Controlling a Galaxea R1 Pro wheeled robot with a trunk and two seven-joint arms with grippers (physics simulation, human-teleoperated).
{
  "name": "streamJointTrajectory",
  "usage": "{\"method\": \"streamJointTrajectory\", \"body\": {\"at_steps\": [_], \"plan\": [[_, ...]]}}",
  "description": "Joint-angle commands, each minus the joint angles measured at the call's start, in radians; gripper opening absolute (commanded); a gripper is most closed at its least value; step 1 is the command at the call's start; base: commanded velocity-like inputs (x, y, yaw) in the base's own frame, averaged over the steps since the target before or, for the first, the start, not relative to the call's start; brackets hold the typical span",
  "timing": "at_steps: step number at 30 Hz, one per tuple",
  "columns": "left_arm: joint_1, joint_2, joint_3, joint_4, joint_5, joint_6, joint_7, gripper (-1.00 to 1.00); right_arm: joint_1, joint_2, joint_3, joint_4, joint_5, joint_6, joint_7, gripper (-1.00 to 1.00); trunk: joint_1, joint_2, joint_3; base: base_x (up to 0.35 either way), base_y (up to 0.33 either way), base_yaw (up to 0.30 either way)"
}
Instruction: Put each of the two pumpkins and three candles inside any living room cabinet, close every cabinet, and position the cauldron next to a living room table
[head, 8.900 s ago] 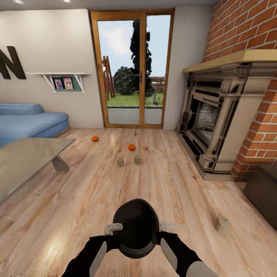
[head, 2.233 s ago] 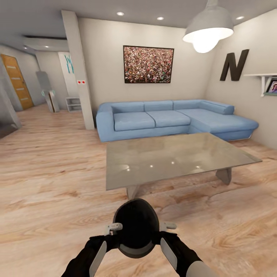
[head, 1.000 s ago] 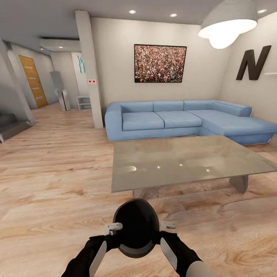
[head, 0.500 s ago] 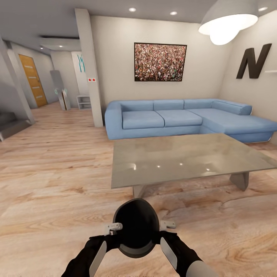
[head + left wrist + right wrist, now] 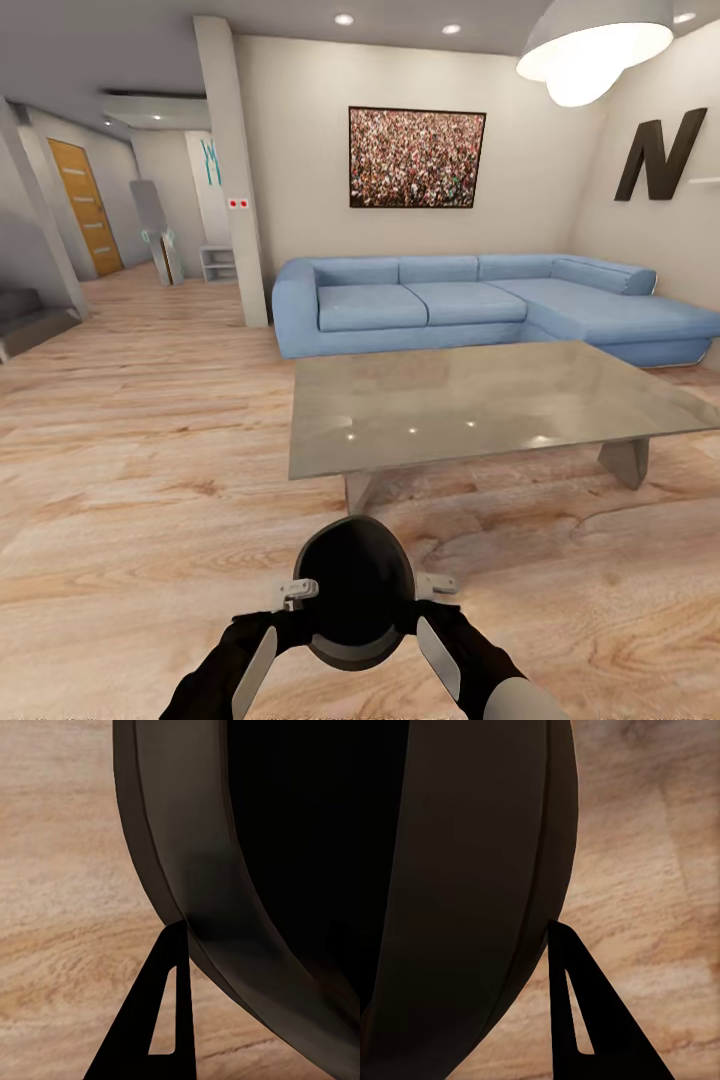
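Fingers on both sides are pressed against the cauldron [image 5: 354, 590], carried low at six o'clock in the head view: the left gripper [image 5: 293, 594] clamps its left flank, the right gripper [image 5: 436, 587] its right flank, and the black bowl hangs between them above the wooden floor [image 5: 130, 470]. Close up, the left wrist view has one dark finger [image 5: 154, 1020] tight against the cauldron's curved wall, rim band right there! Over on the right wrist view, same story, a finger [image 5: 585, 1020] hard on the dark shell, floorboards beyond. Whether a second finger closes on each side, I cannot tell from here. Ahead at twelve o'clock sits the coffee table, glossy grey glass top on angled legs, near the cauldron but apart from it. Behind it runs the blue sofa [image 5: 480, 305], a picture [image 5: 417, 158] on the wall above, pendant lamp [image 5: 595, 45] at one o'clock.
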Motion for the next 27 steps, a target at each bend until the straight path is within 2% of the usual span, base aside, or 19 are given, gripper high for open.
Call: {"method": "streamJointTrajectory", "body": {"at_steps": [1, 12, 27], "plan": [[0.0, 0.0, -0.003, -0.001, -0.001, 0.005, 0.008, -1.0, -0.001, 0.002, 0.016, -0.027, -0.026, 0.001, 0.022, -1.0, 0.004, -0.008, -0.004, 0.0, 0.0, 0.0], [0.0, 0.0, -0.004, -0.002, -0.001, 0.005, 0.008, -1.0, -0.001, 0.002, 0.016, -0.027, -0.026, 0.002, 0.021, -1.0, 0.046, -0.085, -0.039, 0.0, 0.0, 0.0], [0.0, 0.0, -0.004, -0.002, -0.001, 0.005, 0.008, -1.0, -0.001, 0.002, 0.016, -0.027, -0.026, 0.002, 0.021, -1.0, 0.053, -0.088, -0.097, 0.0, 0.0, 0.0]]}}
